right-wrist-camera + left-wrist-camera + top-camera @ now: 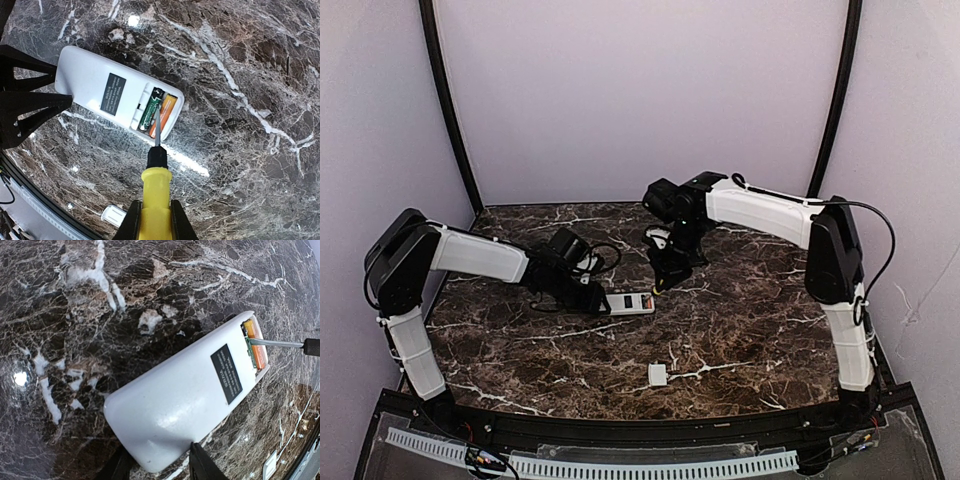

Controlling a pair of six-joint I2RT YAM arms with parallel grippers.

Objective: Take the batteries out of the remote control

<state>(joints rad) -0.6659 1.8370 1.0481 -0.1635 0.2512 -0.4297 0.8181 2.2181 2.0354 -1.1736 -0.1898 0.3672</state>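
Left fingers clamp remote control end | right fingers grip screwdriver (tip at batteries)

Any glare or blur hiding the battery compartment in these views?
Right wrist: batteries sharp; glare streak on the marble table beside the remote control, not over it. Left wrist: sheen on the remote, compartment clear. Top external: compartment too small to read.
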